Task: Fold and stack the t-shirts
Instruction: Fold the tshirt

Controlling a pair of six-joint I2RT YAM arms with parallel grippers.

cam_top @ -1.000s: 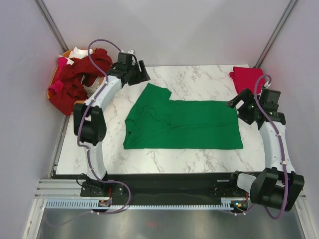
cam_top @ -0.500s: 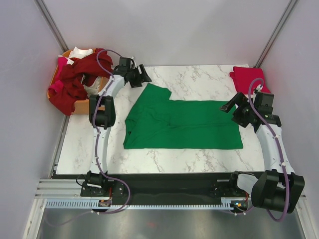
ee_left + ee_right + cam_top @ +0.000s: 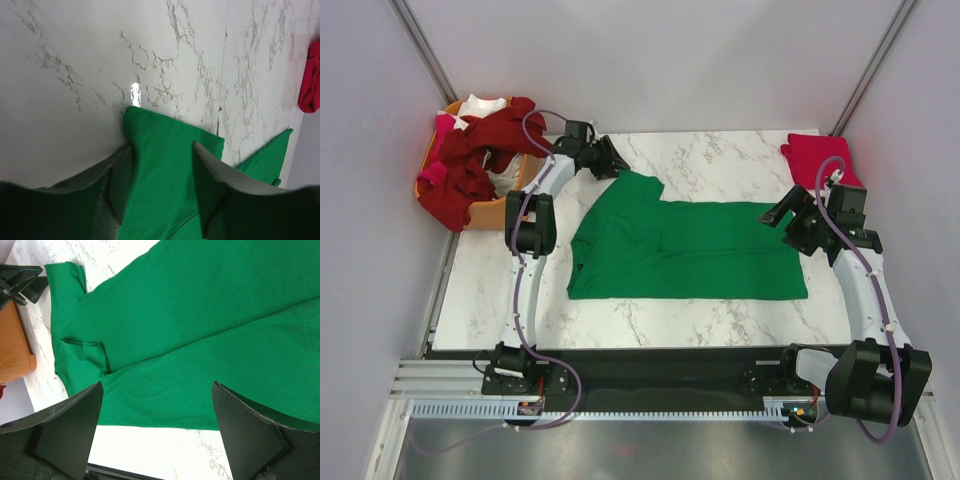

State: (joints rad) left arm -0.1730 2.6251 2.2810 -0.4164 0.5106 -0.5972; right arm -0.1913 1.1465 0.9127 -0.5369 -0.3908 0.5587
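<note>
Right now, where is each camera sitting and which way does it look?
Top external: above and behind the arms, looking down at the table; both arms show.
Left wrist: on the left arm, looking down at the sleeve of the green t-shirt; left fingers show.
Right wrist: on the right arm, looking across the green t-shirt toward the orange basket; right fingers show.
Shared: all three see the green t-shirt.

My table (image 3: 720, 165) is a white marble-patterned slab with grey veins, and the left wrist view catches a small bright glare on it. At its far-left corner sits the orange basket (image 3: 488, 211) — its plastic wall also shows in the right wrist view. Pale lilac walls (image 3: 670, 60) close in the left, far and right sides — a slotted metal rail (image 3: 650, 411) runs along the near edge.
</note>
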